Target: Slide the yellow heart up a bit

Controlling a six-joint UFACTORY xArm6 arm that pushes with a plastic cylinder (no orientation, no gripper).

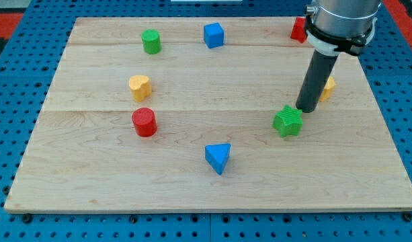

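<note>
The yellow heart (139, 87) sits toward the left of the wooden table (192, 181), above a red cylinder (144, 122). My tip (306, 109) rests far to the right, just above a green star (287, 122); the rod carries no fingers.

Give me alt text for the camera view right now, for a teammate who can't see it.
My tip rests at the view's right, just above the green star, far from the yellow heart at left. Near the heart sit a red cylinder below and a green cylinder above.
</note>
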